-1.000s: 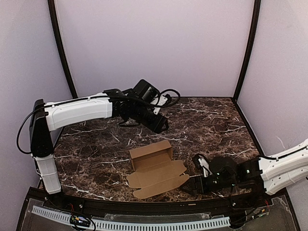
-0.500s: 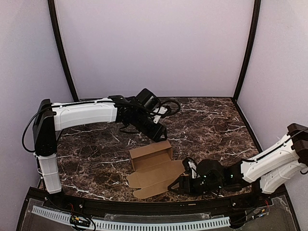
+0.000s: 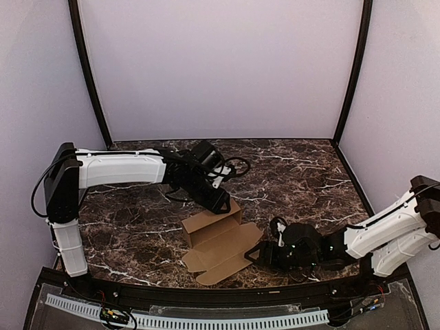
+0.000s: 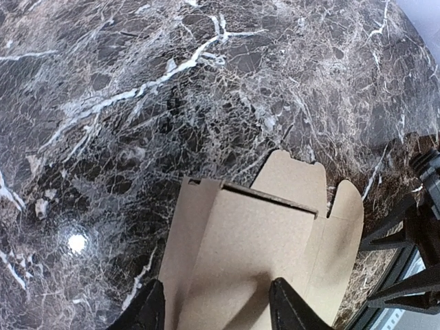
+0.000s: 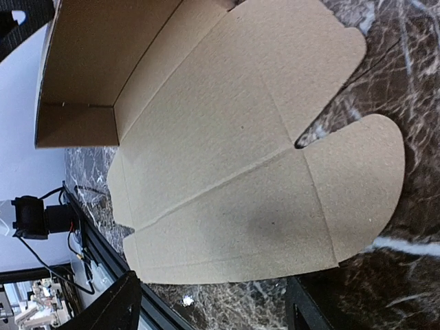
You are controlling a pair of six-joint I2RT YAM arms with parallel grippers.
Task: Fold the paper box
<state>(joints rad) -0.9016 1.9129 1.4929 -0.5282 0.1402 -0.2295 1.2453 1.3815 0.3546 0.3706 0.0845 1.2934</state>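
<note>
The paper box (image 3: 218,242) is a tan cardboard blank on the dark marble table (image 3: 309,172). Its back part stands up as a low open tray and its scalloped flaps lie flat toward me. My left gripper (image 3: 220,204) hangs open at the tray's raised back wall. In the left wrist view its fingertips (image 4: 285,308) straddle the box (image 4: 254,234) from above, with nothing pinched. My right gripper (image 3: 256,256) lies low at the flat flap's right edge, open. The right wrist view shows the flap of the box (image 5: 227,158) just ahead of the gripper (image 5: 210,313).
Lavender walls and two black posts (image 3: 88,75) enclose the table. A black rim with a white slotted cable track (image 3: 206,320) runs along the near edge. The left arm's cable loop (image 3: 237,165) hangs behind the box.
My left gripper has come forward and down to the box's back wall. The right gripper has slid left up to the flap and narrowed a little. The box has turned slightly.
</note>
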